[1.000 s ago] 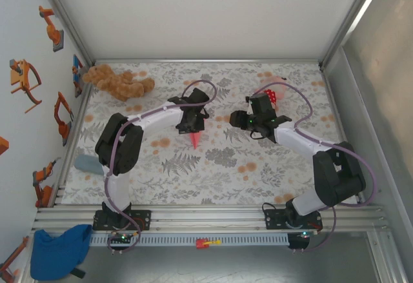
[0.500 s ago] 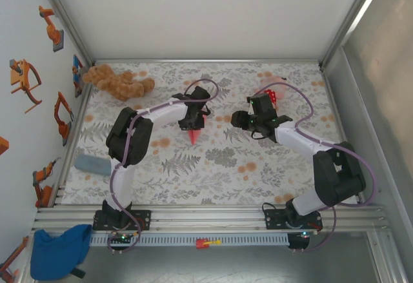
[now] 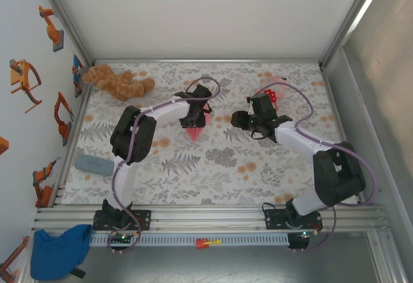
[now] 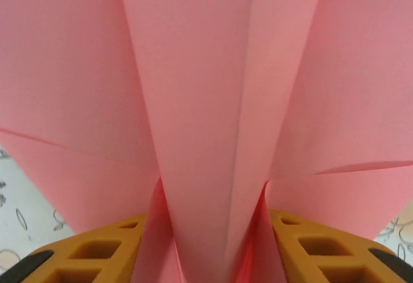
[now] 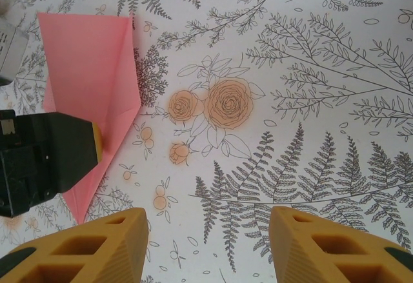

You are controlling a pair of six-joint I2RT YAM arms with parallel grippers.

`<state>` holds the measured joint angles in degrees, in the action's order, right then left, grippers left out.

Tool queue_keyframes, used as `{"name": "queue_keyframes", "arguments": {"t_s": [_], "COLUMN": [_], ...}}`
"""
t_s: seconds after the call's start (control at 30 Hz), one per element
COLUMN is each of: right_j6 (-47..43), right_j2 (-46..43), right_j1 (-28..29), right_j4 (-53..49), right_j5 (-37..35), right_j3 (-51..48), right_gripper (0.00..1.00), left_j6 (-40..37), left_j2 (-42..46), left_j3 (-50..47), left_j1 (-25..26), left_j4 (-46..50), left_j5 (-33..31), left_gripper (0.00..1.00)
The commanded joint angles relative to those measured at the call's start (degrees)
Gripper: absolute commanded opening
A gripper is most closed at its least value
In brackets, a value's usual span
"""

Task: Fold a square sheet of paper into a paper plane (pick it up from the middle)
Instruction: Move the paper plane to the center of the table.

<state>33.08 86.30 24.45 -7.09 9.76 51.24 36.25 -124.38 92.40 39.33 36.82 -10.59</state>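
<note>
**Paper plane** point(image 3: 195, 132): salmon-pink dart on the floral worktop point(image 3: 258, 167), directly under the left pincer point(image 4: 210, 257). Its long axis runs far to near, with the nose toward the arm bases and the tail beneath that pincer.

**Left pincer:** partly open, with the plane's raised centre fold standing between its orange fingers point(image 4: 97, 257). Whether they press it cannot be told.

**Right pincer** point(image 5: 208, 231): to the right of the left pincer, jaws apart, empty, above the floral print.

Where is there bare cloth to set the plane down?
Widest bare patch: the cloth in front of the paper plane, toward the near edge. The far strip between the brown plush and the red-dotted toy is narrower. It is crowded mid-table around the left gripper and right gripper.
</note>
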Motion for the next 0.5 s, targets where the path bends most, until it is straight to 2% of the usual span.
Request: {"name": "queue_keyframes", "arguments": {"t_s": [0.0, 0.27, 0.47], "right_j6": [-0.65, -0.6, -0.6], "right_j2": [0.49, 0.7, -0.68], "right_j1": [-0.51, -0.67, -0.79], "right_j4": [-0.78, -1.08, -2.29], "right_j5": [0.0, -0.62, -1.9], "right_j3": [0.41, 0.65, 1.57], "right_gripper": [0.52, 0.52, 0.52], "left_j6": [-0.72, -1.47, -1.53], "left_j2": [-3.96, -6.0, -0.96], "left_j3": [1.12, 4.02, 5.14], "left_j1": [-1.34, -2.32, -2.32], "left_j4": [0.43, -0.21, -0.44], "left_j5": [-0.4, 0.48, 1.39], "left_gripper": [0.47, 0.51, 0.54]}}
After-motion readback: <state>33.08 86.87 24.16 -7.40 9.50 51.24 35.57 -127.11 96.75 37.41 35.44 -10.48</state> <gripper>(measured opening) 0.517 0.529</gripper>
